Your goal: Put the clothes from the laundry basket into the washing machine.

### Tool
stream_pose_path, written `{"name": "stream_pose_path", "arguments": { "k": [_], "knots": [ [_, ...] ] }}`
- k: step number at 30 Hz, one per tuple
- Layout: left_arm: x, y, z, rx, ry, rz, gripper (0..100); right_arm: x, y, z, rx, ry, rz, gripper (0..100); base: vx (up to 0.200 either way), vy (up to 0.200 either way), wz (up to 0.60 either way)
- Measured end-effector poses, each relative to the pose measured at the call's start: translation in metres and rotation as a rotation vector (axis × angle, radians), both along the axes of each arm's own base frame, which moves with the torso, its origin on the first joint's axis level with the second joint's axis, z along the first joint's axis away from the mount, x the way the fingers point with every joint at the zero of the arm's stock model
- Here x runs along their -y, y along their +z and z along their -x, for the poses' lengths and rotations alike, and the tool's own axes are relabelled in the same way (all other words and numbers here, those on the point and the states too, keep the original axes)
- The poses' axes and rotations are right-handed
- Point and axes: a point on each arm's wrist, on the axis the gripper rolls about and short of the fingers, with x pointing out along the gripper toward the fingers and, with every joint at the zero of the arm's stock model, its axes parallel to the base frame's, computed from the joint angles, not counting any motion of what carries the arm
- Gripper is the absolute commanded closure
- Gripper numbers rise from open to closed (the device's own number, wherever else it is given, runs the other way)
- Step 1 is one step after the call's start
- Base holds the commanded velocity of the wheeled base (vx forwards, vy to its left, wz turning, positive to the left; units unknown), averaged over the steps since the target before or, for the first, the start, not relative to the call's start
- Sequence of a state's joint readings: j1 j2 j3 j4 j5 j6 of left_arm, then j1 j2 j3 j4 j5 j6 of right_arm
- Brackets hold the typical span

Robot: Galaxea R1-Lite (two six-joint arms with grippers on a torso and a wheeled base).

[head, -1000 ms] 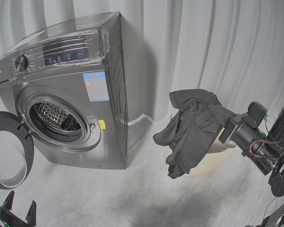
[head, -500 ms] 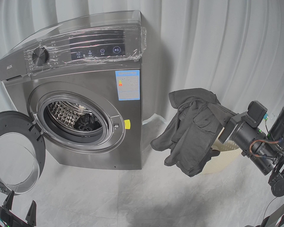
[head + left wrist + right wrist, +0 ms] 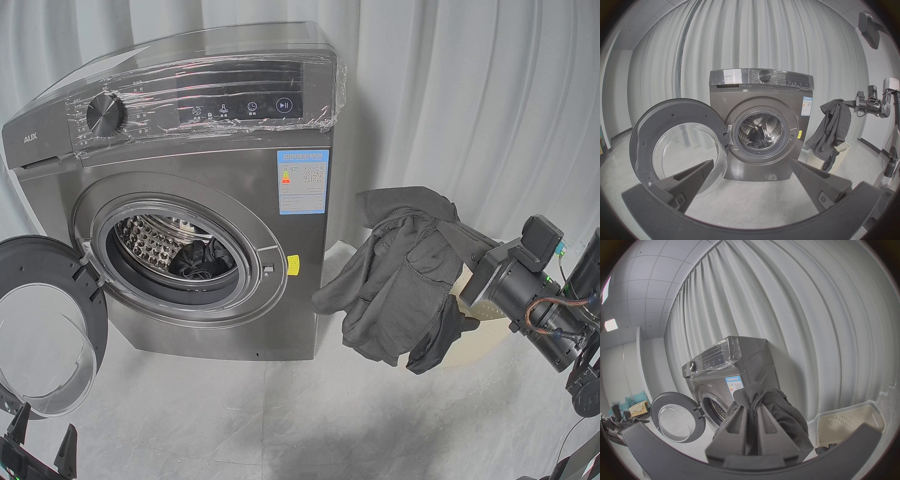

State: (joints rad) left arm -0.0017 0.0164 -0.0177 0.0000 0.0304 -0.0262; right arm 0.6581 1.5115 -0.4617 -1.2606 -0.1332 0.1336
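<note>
My right gripper [image 3: 467, 242] is shut on a dark grey garment [image 3: 400, 275] that hangs in the air to the right of the washing machine [image 3: 237, 181]. In the right wrist view the garment [image 3: 775, 410] bunches between the fingers [image 3: 739, 430]. The cream laundry basket [image 3: 481, 340] stands on the floor behind the hanging cloth, its sides perforated. The machine's round door [image 3: 47, 325] is swung open to the left, and dark clothes [image 3: 200, 259] lie in the drum. My left gripper [image 3: 40, 437] is open, low at the near left, with nothing between its fingers [image 3: 690, 179].
White curtains [image 3: 469, 112] hang behind the machine and the basket. Plastic wrap covers the machine's control panel [image 3: 206, 109]. The pale tiled floor [image 3: 300, 412] stretches in front of the machine. The open door [image 3: 678, 140] juts out near my left gripper.
The head view has swung left, so the machine now sits further right in the picture. The garment's lower end has swung a little; both arms have moved at a level height.
</note>
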Motion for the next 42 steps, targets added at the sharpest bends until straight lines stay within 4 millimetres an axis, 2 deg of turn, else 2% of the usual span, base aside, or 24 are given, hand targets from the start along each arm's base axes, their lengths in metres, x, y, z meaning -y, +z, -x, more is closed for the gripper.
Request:
{"name": "stream_pose_path", "arguments": {
  "k": [5, 11, 42],
  "knots": [
    [0.0, 0.0, 0.0, 0.0, 0.001, 0.001, 0, 0.0001, -0.0012, -0.0001, -0.004, 0.0, 0.003, 100, -0.2, 0.0, 0.0],
    [0.0, 0.0, 0.0, 0.0, 0.001, 0.001, 0, -0.0002, -0.0028, -0.0003, -0.009, 0.001, 0.007, 100, 0.0, 0.0, 0.0],
    [0.0, 0.0, 0.0, 0.0, 0.001, 0.001, 0, -0.0002, -0.0056, -0.0004, -0.02, 0.001, 0.012, 100, 0.0, 0.194, 0.0]
  ]
}}
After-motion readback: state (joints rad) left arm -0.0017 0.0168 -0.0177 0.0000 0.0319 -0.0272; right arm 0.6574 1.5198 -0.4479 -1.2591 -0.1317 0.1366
